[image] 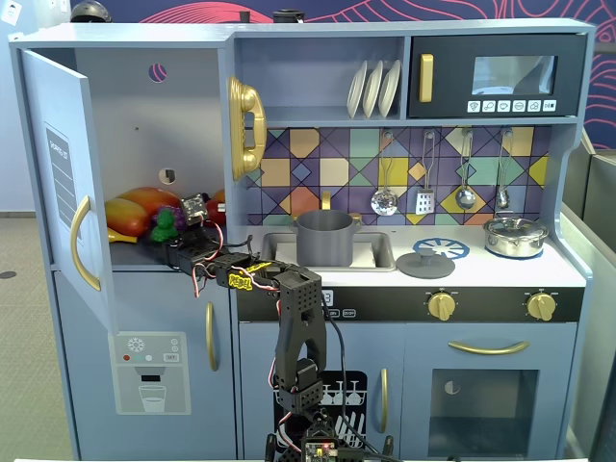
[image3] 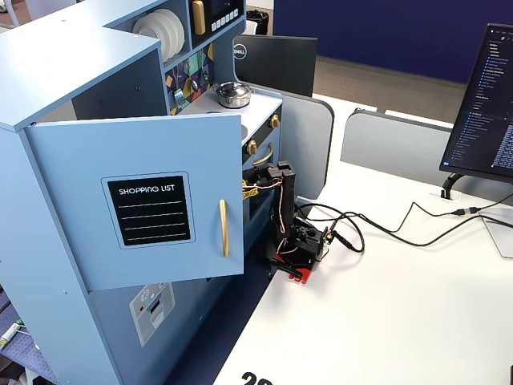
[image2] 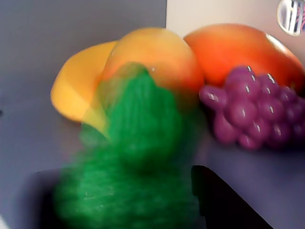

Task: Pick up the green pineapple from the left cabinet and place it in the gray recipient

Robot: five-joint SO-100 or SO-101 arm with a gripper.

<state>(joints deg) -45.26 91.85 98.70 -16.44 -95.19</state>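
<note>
Pineapple [image2: 138,167] on cabinet [image: 125,125] shelf, against the tool [image: 178,231]; blurred, cannot tell whether tool is released or clenched. Risk: a loose hold drops it, or the reach knocks the grapes [image2: 252,109]. Pot [image: 325,238] waits in the sink.

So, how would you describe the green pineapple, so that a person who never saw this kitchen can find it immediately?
Start at the left cabinet, the tall pale blue compartment whose door stands open. On its shelf lies a small pile of toy fruit, with the arm's end effector reaching in. The green pineapple sits at the front: it is the only bright green, bumpy piece, next to smooth orange-yellow fruit and purple grapes.
</note>
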